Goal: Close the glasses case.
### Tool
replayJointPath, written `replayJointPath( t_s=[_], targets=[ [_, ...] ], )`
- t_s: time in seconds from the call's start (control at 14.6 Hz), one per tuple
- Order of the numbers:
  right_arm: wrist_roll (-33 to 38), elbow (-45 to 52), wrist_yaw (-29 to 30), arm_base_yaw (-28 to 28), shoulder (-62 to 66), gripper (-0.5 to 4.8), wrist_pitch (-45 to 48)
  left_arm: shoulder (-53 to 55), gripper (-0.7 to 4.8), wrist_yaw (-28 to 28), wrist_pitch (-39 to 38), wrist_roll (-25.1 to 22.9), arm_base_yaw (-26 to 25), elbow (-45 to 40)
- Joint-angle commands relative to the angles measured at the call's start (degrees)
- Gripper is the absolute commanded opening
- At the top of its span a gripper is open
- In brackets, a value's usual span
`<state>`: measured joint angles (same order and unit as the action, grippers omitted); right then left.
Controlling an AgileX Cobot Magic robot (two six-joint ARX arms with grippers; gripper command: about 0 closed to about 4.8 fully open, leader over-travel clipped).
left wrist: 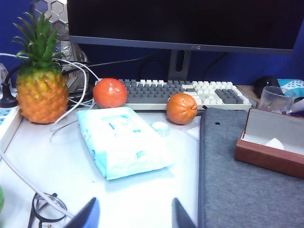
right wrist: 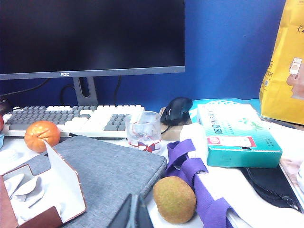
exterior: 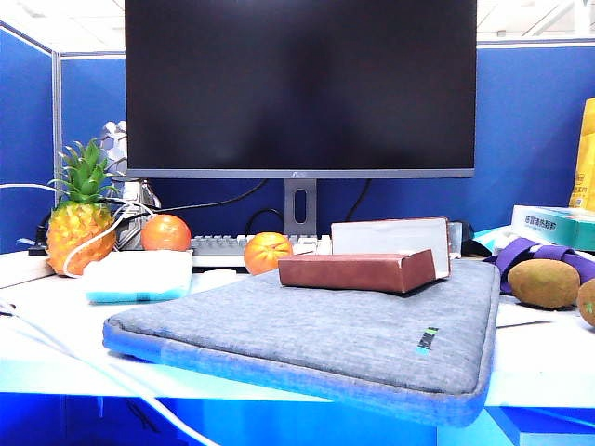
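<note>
- Resting on the grey sleeve (exterior: 307, 334), the glasses case (exterior: 367, 258) stands open, its lid upright;
- My left gripper (left wrist: 132, 214) hangs over the white tabletop (left wrist: 142, 199) near the wipes pack (left wrist: 121, 142), jaws partly open, holding nothing;
- My right gripper (right wrist: 134, 213) sits beside the kiwi (right wrist: 174, 199); its jaws are pressed together.

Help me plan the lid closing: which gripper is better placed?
Probably the right gripper: the open glasses case lies close beside it on the grey sleeve. The open left gripper hangs farther off, over bare table.
</note>
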<state>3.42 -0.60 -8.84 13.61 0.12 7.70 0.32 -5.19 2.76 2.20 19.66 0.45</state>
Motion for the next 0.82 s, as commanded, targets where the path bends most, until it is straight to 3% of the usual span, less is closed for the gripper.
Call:
replayJointPath(
  t_s=[0.07,0.34,0.48,0.62,0.82],
  targets=[
    [0.02,0.48,-0.13,0.02,-0.04,-0.06,0.57,-0.07,2.05,-0.15,0.74,0.20,-0.07,0.04],
    [0.07,0.48,-0.20,0.04,-0.04,-0.06,0.15,-0.07,2.05,-0.13,0.74,0.22,-0.07,0.04],
    [3.58,0.48,2.19,0.04,-0.04,-0.06,1.01,-0.07,2.05,2.21,2.56,4.81,-0.07,0.35],
    [4.07,0.48,4.04,0.04,-0.04,-0.06,4.46,-0.07,2.06,9.09,12.70,10.73,-0.07,0.37],
    [4.07,0.48,1.95,0.04,0.00,-0.06,12.24,2.67,2.06,7.39,10.75,10.05,-0.07,3.93]
  ],
)
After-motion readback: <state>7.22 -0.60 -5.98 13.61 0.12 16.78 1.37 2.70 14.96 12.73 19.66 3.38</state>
